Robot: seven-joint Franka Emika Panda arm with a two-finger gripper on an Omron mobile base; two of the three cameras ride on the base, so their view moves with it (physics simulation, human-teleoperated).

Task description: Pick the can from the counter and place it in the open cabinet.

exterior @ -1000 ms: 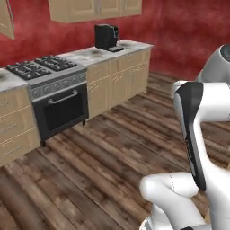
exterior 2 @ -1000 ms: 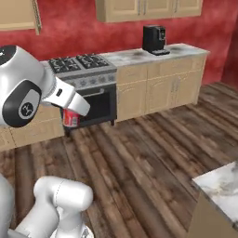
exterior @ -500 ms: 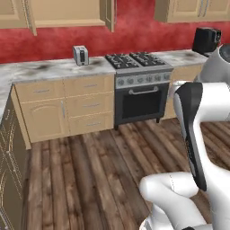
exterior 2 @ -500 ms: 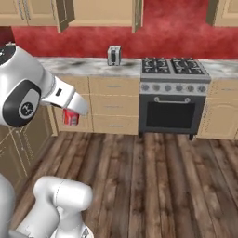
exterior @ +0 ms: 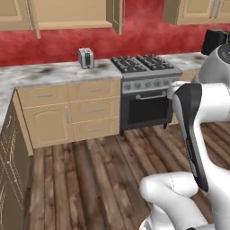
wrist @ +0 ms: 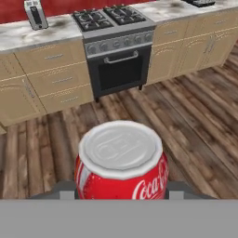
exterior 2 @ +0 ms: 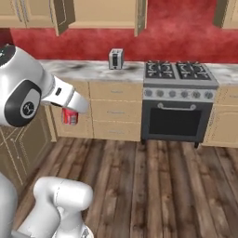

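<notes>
Currently the can [wrist: 121, 160] is held in the gripper [exterior 2: 70, 116], jaws pinched on its sides, carried in mid-air above the wood floor [exterior 2: 153, 181], well away from the counter [exterior 2: 88, 70]. The can is also seen red below the wrist in the right base view. The open cabinet [exterior 2: 100, 11] is mounted high on the wall, its doors swung out above the toaster [exterior 2: 115, 59]. Risk is judged as follows: the can may be knocked on an open door edge or on the shelf lip during the lift, and a smooth round body may slip if the hand is tilted sharply.
</notes>
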